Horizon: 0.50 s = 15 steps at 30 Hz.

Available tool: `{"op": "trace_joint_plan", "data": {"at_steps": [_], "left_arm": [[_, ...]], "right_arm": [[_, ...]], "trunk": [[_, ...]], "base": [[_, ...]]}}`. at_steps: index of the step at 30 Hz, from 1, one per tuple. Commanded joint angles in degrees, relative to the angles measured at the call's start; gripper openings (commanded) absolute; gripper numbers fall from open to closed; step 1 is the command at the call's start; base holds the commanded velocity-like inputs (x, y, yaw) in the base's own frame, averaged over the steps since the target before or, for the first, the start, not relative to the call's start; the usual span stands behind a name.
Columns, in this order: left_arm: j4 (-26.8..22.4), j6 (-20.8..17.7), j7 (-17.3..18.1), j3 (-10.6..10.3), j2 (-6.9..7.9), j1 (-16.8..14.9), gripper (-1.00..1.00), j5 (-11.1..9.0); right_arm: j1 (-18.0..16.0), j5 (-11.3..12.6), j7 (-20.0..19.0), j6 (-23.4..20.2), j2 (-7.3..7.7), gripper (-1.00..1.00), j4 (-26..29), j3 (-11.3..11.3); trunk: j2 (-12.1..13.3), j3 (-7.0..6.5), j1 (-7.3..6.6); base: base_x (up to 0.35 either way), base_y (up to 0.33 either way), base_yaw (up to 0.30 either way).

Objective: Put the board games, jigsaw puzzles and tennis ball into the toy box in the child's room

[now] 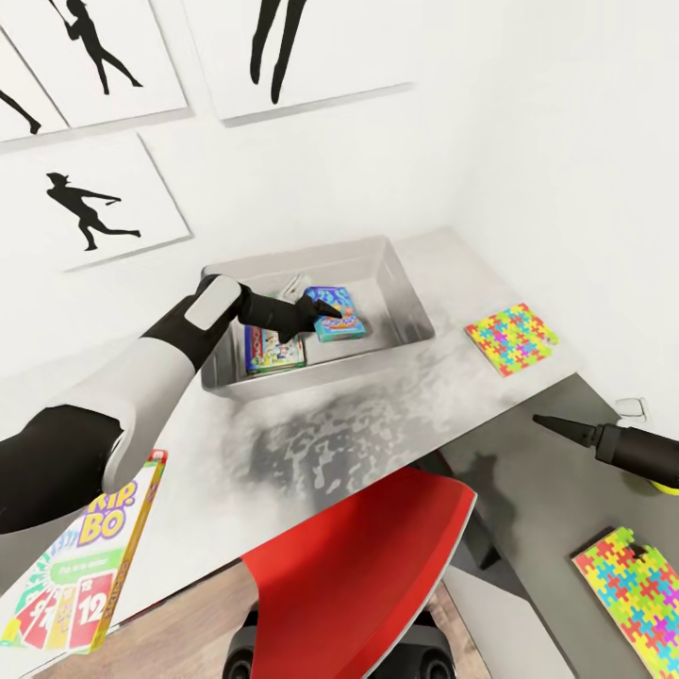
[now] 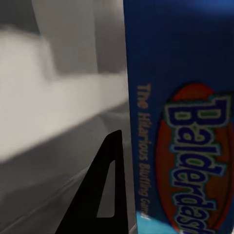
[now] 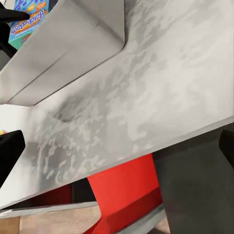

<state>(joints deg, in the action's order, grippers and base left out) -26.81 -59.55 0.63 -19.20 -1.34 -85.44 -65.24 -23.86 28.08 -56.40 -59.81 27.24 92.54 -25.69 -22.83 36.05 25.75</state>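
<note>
1. Blue board game (image 1: 337,314) sits tilted inside the toy box (image 1: 407,292) beside the Monopoly box (image 1: 273,351), with the left gripper (image 1: 325,308) at it; whether its jaws grasp it cannot be told.
2. Two jigsaw puzzles (image 1: 511,338) and the Skip-Bo box (image 1: 85,575) lie on the bench (image 1: 321,443), evidently awaiting collection.
3. Right gripper (image 1: 552,422) hovers over the bench wing, jaws parted; the red chair (image 1: 368,566) crowds the bench's edge.

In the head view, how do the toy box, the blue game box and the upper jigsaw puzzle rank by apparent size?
1. Toy box, clearly largest.
2. Upper jigsaw puzzle.
3. Blue game box, partly hidden by the left gripper, so this place is unsure.
</note>
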Motion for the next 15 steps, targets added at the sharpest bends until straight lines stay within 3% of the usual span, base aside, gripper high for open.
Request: {"op": "trace_joint_plan", "data": {"at_steps": [1,6,15], "left_arm": [[-0.2,-0.05,0.15,-0.2,0.1,-0.11,-1.0,-0.01],[-0.35,1.57,0.21,-0.08,0.25,-0.25,-1.0,0.74],[-0.35,1.86,0.21,-0.08,0.25,-0.25,-1.0,0.74]], "right_arm": [[-0.04,-0.21,-0.32,-0.19,-0.08,1.0,0.0,-0.1],[-0.79,-0.22,-0.2,-0.19,-1.57,1.0,-0.53,-0.85],[-0.79,-0.22,-0.2,-0.19,-1.57,1.0,-0.53,-0.85]], "trunk": [[-0.09,0.09,0.03],[-0.09,0.09,0.03],[-0.09,0.09,0.03]], "base": [[0.0,0.0,0.0],[0.0,0.0,0.0],[0.0,0.0,0.0]]}}
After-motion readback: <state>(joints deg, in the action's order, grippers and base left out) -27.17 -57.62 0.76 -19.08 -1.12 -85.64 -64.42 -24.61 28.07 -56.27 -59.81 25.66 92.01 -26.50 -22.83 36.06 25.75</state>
